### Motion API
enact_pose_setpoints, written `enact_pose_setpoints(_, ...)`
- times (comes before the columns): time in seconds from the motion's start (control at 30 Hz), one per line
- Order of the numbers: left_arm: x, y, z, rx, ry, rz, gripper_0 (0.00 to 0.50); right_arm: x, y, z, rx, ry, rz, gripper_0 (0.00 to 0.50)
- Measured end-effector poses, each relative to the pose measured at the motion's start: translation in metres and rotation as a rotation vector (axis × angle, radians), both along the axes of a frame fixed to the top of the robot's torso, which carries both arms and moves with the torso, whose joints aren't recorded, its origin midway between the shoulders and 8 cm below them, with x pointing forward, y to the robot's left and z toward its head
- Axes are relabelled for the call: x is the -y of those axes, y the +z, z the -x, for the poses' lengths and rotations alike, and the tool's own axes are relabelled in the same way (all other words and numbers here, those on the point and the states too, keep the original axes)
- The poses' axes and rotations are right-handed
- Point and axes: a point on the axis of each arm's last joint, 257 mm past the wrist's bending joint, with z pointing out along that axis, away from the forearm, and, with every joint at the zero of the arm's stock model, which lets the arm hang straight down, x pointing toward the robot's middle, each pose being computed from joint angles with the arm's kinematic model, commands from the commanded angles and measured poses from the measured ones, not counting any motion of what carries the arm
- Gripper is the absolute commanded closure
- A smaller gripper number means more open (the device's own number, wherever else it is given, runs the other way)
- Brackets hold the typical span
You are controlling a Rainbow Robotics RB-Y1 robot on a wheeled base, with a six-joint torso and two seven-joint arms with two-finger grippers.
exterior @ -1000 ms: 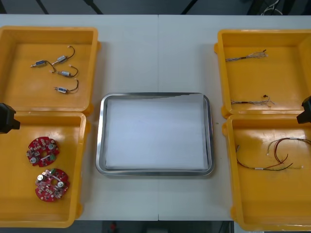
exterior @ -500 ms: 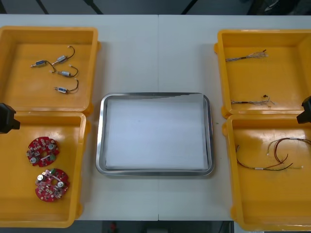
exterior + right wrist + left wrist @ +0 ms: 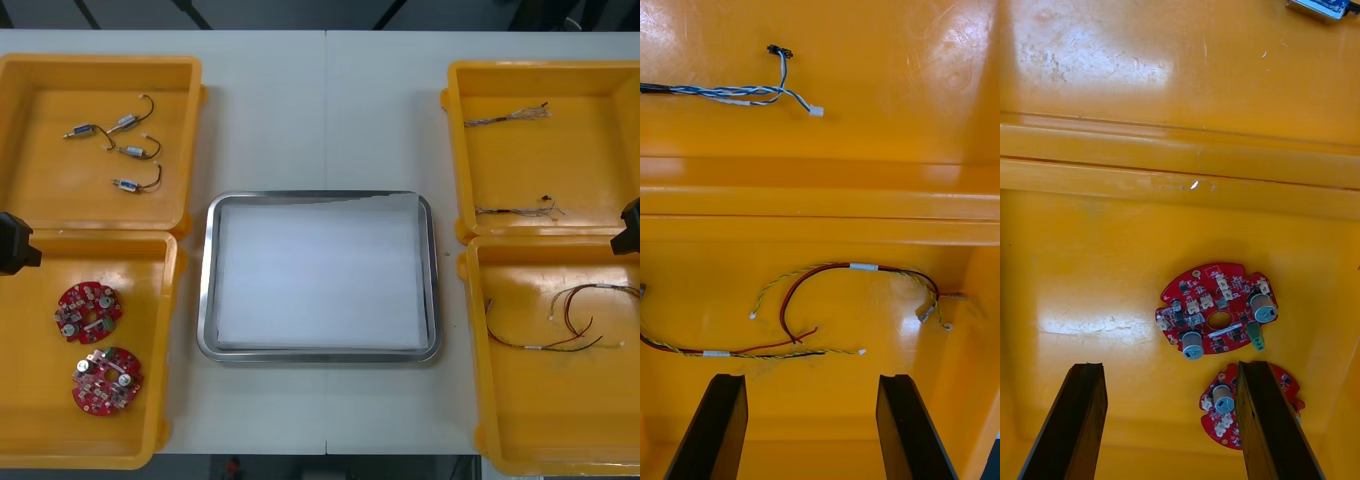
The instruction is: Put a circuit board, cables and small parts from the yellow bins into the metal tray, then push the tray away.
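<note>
The metal tray, white inside, lies at the table's middle with nothing in it. Two round red circuit boards rest in the near left yellow bin. My left gripper hangs open above them; one board lies just beyond the fingers, the other is partly behind one finger. My right gripper is open over the near right bin, with red and yellow cables lying beyond its fingers. In the front view, the left gripper and right gripper sit at the side edges.
Several small metal parts with short wires lie in the far left bin. Twisted blue and white cables lie in the far right bin. Bare table runs beyond the tray and between the bins.
</note>
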Motion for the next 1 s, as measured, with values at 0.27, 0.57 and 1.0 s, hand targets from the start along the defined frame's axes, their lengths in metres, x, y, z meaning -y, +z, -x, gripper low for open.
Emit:
enact_pose_setpoints(0.27,0.0000,0.0000,0.0000,0.000,0.000,0.000,0.000,0.0000,0.0000,0.0000,0.000,0.000,0.000,0.000)
enact_pose_setpoints(0.57,0.0000,0.0000,0.0000,0.000,0.000,0.000,0.000,0.0000,0.0000,0.0000,0.000,0.000,0.000,0.000)
enact_pose_setpoints(1.0,0.0000,0.0000,0.0000,0.000,0.000,0.000,0.000,0.0000,0.0000,0.0000,0.000,0.000,0.000,0.000)
